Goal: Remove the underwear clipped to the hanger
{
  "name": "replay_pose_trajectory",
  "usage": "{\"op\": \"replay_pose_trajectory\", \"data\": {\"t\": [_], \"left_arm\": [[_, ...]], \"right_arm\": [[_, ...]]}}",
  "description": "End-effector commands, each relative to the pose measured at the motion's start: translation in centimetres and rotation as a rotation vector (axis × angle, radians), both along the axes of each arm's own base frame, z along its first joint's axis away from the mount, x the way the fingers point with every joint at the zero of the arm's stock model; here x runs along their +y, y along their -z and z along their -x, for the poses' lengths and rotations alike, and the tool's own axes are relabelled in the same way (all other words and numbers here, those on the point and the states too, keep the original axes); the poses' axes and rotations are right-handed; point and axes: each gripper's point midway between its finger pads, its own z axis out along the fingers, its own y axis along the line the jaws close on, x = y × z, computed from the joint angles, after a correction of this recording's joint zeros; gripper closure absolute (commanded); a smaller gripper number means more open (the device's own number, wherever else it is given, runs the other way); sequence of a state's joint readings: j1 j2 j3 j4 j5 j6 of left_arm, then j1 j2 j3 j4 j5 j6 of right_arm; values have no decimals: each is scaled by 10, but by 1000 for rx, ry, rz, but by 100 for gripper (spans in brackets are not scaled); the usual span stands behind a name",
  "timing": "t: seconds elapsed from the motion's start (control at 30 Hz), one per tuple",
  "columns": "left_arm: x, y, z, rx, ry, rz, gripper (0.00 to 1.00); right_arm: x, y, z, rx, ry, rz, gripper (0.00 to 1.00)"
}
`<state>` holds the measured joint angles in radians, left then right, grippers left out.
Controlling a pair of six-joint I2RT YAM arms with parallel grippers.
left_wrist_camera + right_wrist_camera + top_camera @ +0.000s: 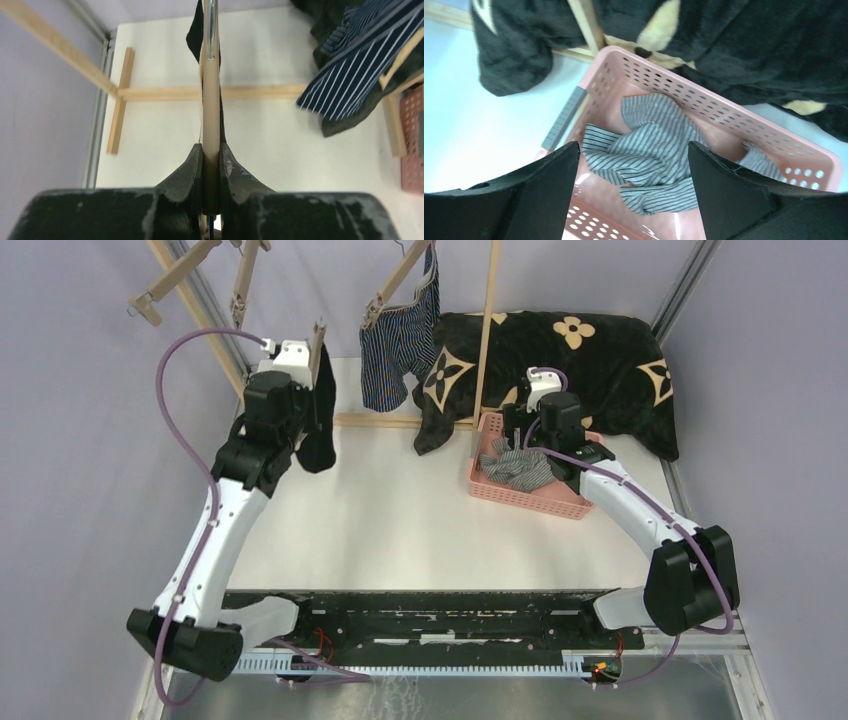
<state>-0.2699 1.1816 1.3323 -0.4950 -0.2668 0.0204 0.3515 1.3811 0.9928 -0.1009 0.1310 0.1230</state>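
Where the left pincer [211, 150] bites, its two fingers are pressed flat against a wooden hanger [210, 100], with only that slim strip between them. Just behind and below the fingers hang the black boxer shorts [320, 425], the dark cloth showing on either side of the wood. Whether a clip holds them I cannot tell. Ahead of this pincer the base rail [170, 93] of a wooden rack lies on the white table [400, 510]. Off to its right, well apart, the navy striped boxer shorts [398, 350] hang from a second hanger [395, 285].

The right pincer [633, 147] stands wide open, gripping nothing, directly above a pink basket [724, 107]. Under the gap between its fingers the grey-white striped boxer shorts [649, 150] lie crumpled in the basket. Just beyond the basket a wooden post [586, 22] rises. A black blanket [724, 40] with beige flowers is heaped against the basket's far side, crowding the space ahead of the fingers.
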Motion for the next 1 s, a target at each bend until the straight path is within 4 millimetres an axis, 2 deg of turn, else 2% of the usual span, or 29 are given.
{"op": "replay_pose_trajectory", "data": {"t": [0.0, 0.13, 0.3, 0.47, 0.53, 0.6, 0.73, 0.87, 0.97], "left_arm": [[17, -3, 45, 0, -62, 50, 97], [-6, 20, 68, 48, 44, 167, 97], [-39, 33, 110, 81, 265, 264, 97], [-67, 26, 160, 97, 510, 309, 97], [-76, 19, 175, 80, 598, 323, 97], [-85, 13, 188, 66, 675, 341, 97], [-99, 12, 200, 65, 783, 370, 97], [-114, 17, 206, 77, 887, 425, 97], [-122, 25, 203, 99, 924, 457, 97]], "right_arm": [[34, -45, -7, -74, -116, -147, 12], [60, -60, -5, -68, -232, -228, 12], [90, -81, 2, -68, -399, -304, 11], [115, -90, 11, -49, -544, -388, 11], [133, -102, 24, -51, -673, -451, 11], [150, -117, 46, -47, -849, -523, 11], [163, -146, 73, -94, -1059, -605, 11], [164, -166, 93, -123, -1175, -622, 10], [164, -175, 101, -140, -1217, -637, 11]]}}
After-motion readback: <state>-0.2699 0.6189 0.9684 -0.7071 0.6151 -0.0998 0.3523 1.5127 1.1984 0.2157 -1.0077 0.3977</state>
